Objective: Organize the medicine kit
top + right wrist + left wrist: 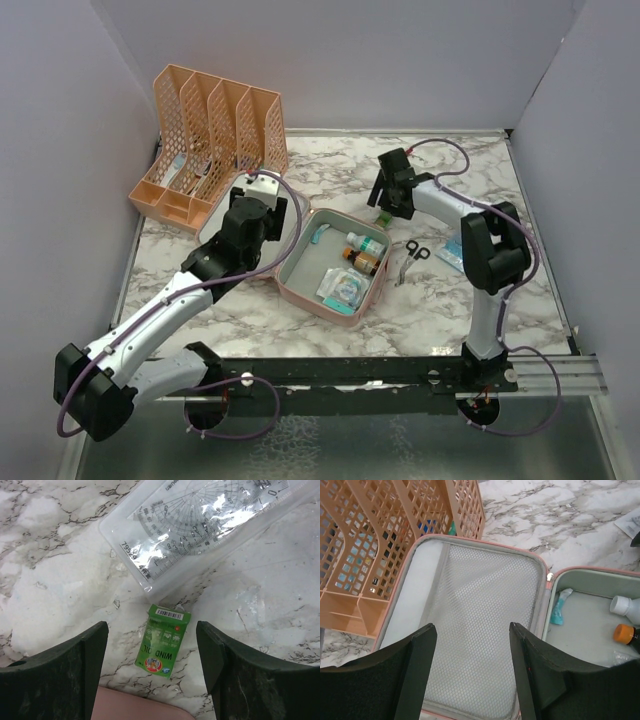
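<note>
The pink medicine kit (pixel 300 290) lies open at the table's centre. Its grey-green base holds a teal tube (pixel 560 607), a white bottle (pixel 626 605), an orange-capped bottle (pixel 624 633) and a flat packet (pixel 340 288). My left gripper (pixel 472 630) is open and empty above the lid's mesh pocket (pixel 480 595); in the top view it (pixel 250 222) covers the lid. My right gripper (pixel 152 630) is open and empty above a green wind-oil box (pixel 164 640), which lies on the marble just beyond the kit's pink edge (pixel 140 705). The right gripper (pixel 385 200) is at the kit's far right corner.
An orange perforated file rack (pixel 210 135) stands at the back left, right behind the lid (pixel 395 540). A clear bag with a protractor (pixel 210 530) lies beyond the green box. Scissors (pixel 415 252) and a blue packet (pixel 452 250) lie right of the kit.
</note>
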Controlling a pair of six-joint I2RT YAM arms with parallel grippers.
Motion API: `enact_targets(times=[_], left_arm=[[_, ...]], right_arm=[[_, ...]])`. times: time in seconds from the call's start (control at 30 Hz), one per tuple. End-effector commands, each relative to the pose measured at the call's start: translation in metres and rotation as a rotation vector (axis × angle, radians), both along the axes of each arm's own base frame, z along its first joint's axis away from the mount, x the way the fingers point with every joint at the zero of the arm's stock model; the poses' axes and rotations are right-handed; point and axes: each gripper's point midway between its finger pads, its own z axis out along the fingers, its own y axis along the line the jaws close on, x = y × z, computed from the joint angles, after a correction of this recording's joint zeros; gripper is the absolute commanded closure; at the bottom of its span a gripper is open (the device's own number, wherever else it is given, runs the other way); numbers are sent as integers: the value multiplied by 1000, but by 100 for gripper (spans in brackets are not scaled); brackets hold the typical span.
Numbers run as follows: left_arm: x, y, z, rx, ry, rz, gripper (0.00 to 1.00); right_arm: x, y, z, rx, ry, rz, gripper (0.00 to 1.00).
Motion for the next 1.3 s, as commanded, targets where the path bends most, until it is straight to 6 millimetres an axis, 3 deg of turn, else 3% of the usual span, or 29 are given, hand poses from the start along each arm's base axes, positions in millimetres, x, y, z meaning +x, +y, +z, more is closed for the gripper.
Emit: enact_targets(times=[0.0, 0.2, 0.63, 1.03, 1.27], left_arm=[[4, 10, 24, -36, -98, 53, 37], [5, 11, 20, -34, -90, 56, 36], [8, 10, 16, -45, -79, 50, 36], [7, 12, 14, -48, -73, 54, 36], [6, 10, 15, -68, -71, 45, 36]], right_arm=[[3, -4, -16, -107, 45, -49, 28], [-6, -12, -28, -170, 71, -55, 30], [-34, -24, -28, -187, 71, 2, 56], [-24, -25, -33, -196, 66, 54, 55], [-23, -27, -5, -180, -4, 37, 59]])
